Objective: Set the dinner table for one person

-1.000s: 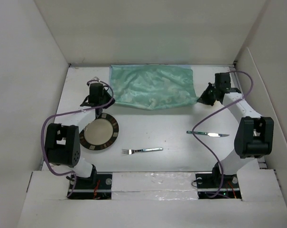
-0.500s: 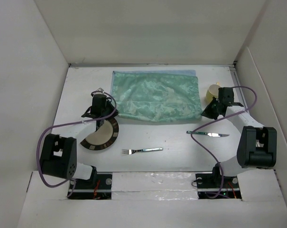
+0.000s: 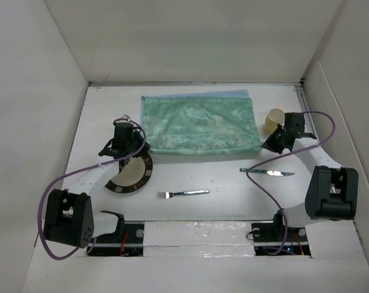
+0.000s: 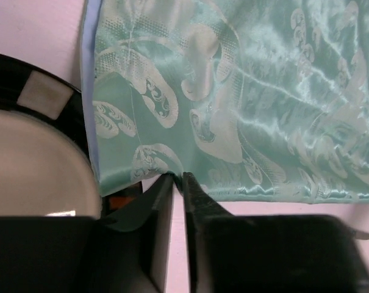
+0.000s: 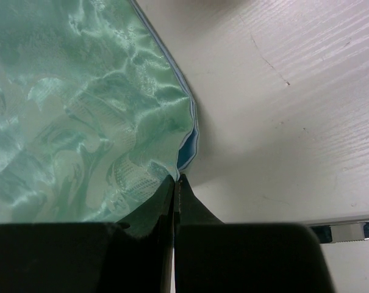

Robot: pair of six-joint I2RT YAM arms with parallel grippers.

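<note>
On the white dinner table (image 3: 221, 168) the pale green mat (image 3: 199, 125) lies spread flat at the back middle. My left gripper (image 3: 124, 145) is at the mat's near left corner. In the left wrist view its jaws (image 4: 177, 177) stand a narrow slit apart, with the mat (image 4: 233, 91) edge at their tips. My right gripper (image 3: 274, 141) is at the near right corner. In the right wrist view it (image 5: 175, 178) is shut on the mat (image 5: 68, 91) corner, whose blue underside curls up.
A dark-rimmed plate (image 3: 130, 174) sits just below the left gripper, partly under the arm. A fork (image 3: 183, 193) lies near the front middle and a knife (image 3: 266, 172) at the right. A yellow cup (image 3: 272, 119) stands beside the mat's right edge. White walls surround the table.
Both grippers drew the crumpled mat toward the near side and stretched it flat, which uncovered the yellow cup. The left jaws have parted slightly. The right jaws stayed shut.
</note>
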